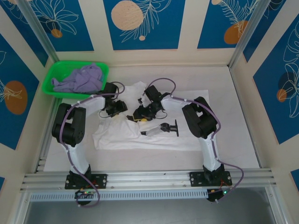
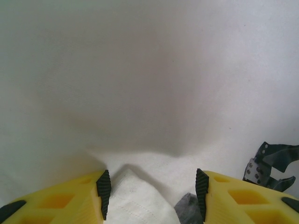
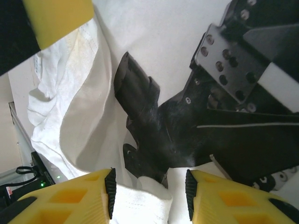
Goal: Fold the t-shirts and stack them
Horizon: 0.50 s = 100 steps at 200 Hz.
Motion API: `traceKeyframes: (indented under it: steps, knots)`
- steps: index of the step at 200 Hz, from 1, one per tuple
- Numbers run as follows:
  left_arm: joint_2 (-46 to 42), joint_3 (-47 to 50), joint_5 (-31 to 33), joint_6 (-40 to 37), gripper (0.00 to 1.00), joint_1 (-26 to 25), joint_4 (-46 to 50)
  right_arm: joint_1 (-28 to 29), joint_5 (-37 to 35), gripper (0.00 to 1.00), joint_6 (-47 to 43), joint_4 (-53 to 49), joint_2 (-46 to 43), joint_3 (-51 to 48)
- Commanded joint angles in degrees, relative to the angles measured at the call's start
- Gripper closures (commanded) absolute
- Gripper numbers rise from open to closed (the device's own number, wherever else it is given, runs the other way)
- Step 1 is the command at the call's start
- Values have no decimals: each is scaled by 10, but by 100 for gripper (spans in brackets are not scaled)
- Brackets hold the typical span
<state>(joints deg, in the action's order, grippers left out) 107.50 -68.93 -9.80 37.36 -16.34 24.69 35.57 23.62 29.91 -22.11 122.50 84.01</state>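
White t-shirt (image 1: 117,137) first: seeing it lying spread and rumpled across the middle of the pale surface (image 1: 233,140), with its near edge running fairly straight and its far part bunching up under the hands. Seeing the left arm (image 1: 70,126) and the right arm (image 1: 203,121) bending inward from the near edge, both reaching over the cloth. Finding a green basket (image 1: 50,77) sitting at the far left corner, just beyond the shirt, and holding the lavender t-shirt (image 1: 79,79) in a crumpled heap. Noticing a black object (image 1: 174,127) lying on the white cloth just beside the right arm, its kind not clear.

Seeing the left hand (image 1: 114,108) pointing down at the shirt's far left part, and the right hand (image 1: 140,113) hanging just beside it, nearer the middle, the two close but apart.

Looking from the left wrist: finding the yellow fingers (image 2: 60,200) standing partly apart, with a raised fold of white cloth poking up between the black pads. Not managing to tell whether grasping it or released. Looking from the right wrist: finding the yellow fingers (image 3: 233,200) likewise standing partly apart, with a thick stitched bunch of white cloth sitting between the pads. Again not managing to tell whether clenching on it or merely straddling it.
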Motion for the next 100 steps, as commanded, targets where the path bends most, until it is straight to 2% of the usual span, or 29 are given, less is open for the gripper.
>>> traceKeyframes:
  steps: [1,69,100]
  knots:
    - [-4,-2,12,-3,50,3,12,3,32,54,-9,-18,13,15]
    - [-22,25,8,-10,57,3,5,3,48,59,-5,-36,28,20]
    - [-23,25,9,-8,65,3,4,3,50,67,-3,-32,26,18]
